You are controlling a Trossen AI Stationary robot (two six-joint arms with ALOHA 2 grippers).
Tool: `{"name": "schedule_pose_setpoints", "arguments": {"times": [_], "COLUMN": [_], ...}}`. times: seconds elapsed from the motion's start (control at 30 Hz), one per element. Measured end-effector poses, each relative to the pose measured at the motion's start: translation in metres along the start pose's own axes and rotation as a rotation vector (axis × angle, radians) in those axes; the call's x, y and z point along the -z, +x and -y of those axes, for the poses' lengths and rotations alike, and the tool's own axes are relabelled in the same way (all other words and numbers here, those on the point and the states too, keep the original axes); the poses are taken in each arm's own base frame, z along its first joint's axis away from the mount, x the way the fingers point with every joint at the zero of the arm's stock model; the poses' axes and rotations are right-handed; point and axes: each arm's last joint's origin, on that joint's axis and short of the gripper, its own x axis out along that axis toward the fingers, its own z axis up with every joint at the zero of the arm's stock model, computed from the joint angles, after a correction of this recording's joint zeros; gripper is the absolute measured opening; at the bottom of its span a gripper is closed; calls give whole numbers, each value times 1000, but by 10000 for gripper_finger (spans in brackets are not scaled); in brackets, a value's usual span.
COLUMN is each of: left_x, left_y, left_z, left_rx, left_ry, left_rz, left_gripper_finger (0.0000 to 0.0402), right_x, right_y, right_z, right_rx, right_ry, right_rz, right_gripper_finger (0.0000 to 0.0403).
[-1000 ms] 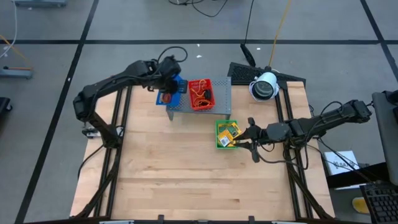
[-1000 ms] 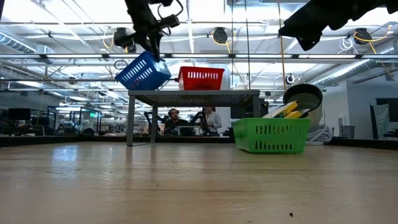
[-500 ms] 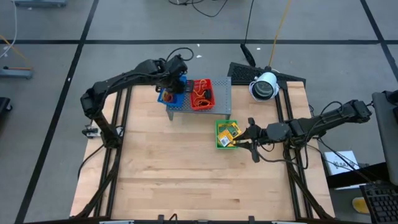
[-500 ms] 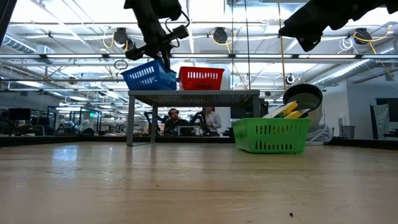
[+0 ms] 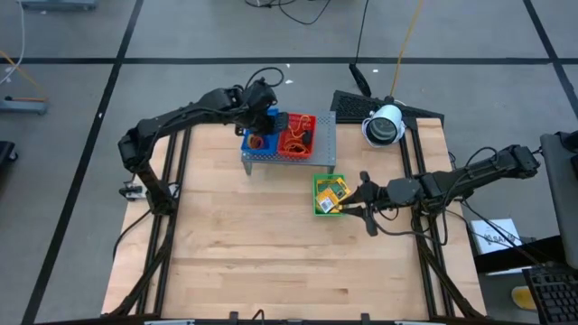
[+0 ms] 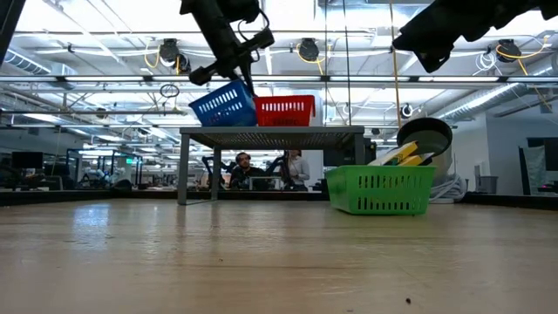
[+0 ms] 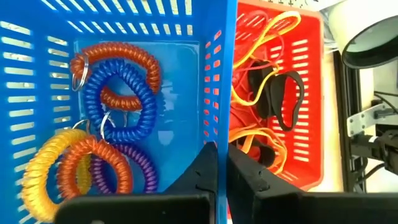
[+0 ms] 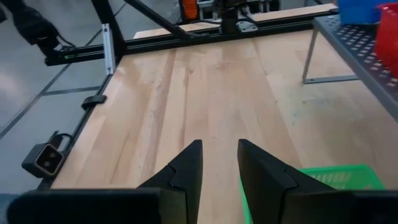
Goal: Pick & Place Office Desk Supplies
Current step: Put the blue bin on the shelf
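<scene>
Left tool pinches the blue tray wall, seating it on the shelf against the red tray; right tool, part-open and empty, waits beside the green tray in front of the shelf's right end.

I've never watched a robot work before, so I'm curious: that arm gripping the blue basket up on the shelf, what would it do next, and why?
Probably lower the blue basket flat and let go. The left gripper is shut on its wall, and the basket sits tilted on the grey shelf, pressed against the red basket. The coiled rings lie inside it, so it looks nearly placed.
</scene>
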Motion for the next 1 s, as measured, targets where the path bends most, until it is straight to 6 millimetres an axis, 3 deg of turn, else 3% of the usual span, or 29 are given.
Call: {"name": "schedule_pose_setpoints", "arguments": {"times": [0.5, 1.0], "left_x": [-2, -4], "left_y": [0, 0], "left_z": [-2, -3], "left_rx": [-27, -22], "left_ry": [27, 34], "left_rz": [26, 36], "left_gripper_finger": [9, 35], "right_x": [0, 0], "right_y": [0, 0], "right_z": [-1, -1], "right_rx": [-40, -40], "right_ry": [1, 1], "right_rz": [-9, -9], "right_gripper_finger": [91, 91]}}
